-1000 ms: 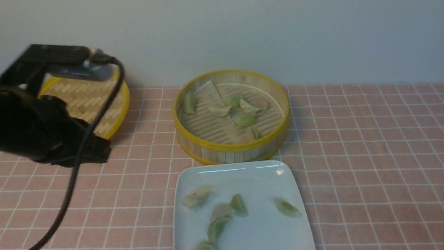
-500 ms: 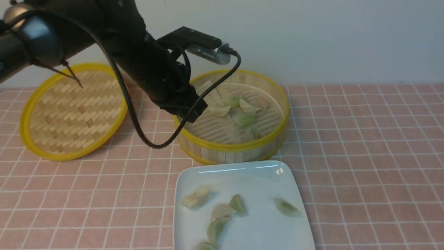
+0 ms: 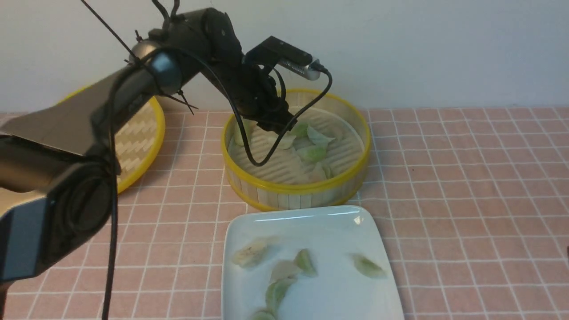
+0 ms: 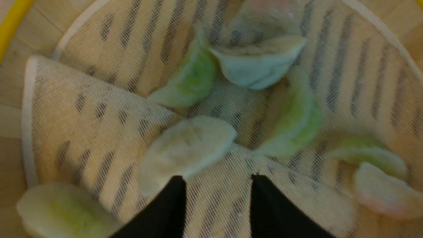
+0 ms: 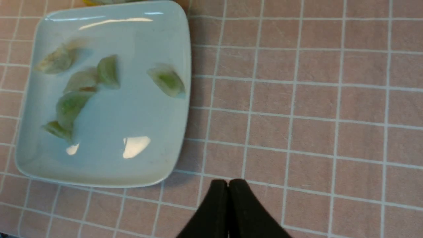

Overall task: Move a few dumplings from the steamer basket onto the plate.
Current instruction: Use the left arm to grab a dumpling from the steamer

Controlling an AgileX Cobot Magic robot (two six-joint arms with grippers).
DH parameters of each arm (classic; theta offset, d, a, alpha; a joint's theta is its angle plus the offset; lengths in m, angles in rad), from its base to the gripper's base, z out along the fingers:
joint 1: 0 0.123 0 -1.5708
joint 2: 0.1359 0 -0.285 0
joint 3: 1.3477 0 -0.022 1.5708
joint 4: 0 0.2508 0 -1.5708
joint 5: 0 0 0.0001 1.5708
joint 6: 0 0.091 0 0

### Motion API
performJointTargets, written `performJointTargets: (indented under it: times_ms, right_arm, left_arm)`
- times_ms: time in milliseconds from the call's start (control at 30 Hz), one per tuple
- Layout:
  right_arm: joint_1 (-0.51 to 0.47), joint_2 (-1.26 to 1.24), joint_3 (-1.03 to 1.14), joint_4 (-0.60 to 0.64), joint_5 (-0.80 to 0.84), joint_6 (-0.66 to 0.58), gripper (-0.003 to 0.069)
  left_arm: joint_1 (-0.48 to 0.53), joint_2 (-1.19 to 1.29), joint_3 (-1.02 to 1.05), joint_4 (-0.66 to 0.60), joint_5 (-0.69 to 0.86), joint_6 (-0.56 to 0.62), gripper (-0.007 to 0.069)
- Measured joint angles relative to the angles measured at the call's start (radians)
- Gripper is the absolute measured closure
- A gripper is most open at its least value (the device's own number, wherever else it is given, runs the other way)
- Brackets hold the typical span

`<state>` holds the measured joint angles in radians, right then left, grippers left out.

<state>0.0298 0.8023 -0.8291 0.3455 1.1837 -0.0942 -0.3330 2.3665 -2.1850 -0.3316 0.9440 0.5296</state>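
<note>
Several dumplings [image 3: 313,153] lie in the steamer basket [image 3: 297,189]. My left gripper [image 4: 214,180], jaws apart and empty, hangs just short of a whitish dumpling [image 4: 186,150], slanted, off-centre toward one jaw. My right gripper [image 5: 228,183], jaws together, is well apart.

The surface [image 3: 466,178] is pink, ruled into squares by white lines. A round steamer basket [image 3: 293,189] stands on it toward the back, with a white square plate [image 3: 338,222] just in front and a woven yellow-rimmed lid [image 3: 138,142] to the left.

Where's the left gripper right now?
Front view: the left gripper is inside the steamer basket, left of its centre, close to a whitish dumpling.
</note>
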Motion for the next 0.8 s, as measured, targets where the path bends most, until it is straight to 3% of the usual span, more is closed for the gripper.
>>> performJointTargets:
  times_ms: [100, 200, 300, 467, 800]
  right_arm:
    - [0.0, 0.0, 0.0, 0.005, -0.001, -0.004, 0.0673]
    - [0.0, 0.0, 0.0, 0.006, -0.002, -0.005, 0.0673]
    - [0.0, 0.0, 0.0, 0.008, -0.002, -0.007, 0.0673]
    - [0.001, -0.001, 0.0, 0.012, -0.003, -0.008, 0.0673]
    - [0.001, -0.001, 0.0, 0.015, -0.013, -0.01, 0.0673]
  left_arm:
    - [-0.002, 0.051, -0.023, 0.0, -0.041, 0.008, 0.0192]
    - [-0.004, 0.079, -0.026, 0.012, -0.086, 0.017, 0.0147]
    - [-0.005, 0.104, -0.027, 0.019, -0.1, 0.02, 0.0156]
    - [-0.006, 0.116, -0.029, 0.028, -0.097, 0.01, 0.0242]
    - [-0.01, -0.001, -0.028, 0.096, 0.053, -0.058, 0.0242]
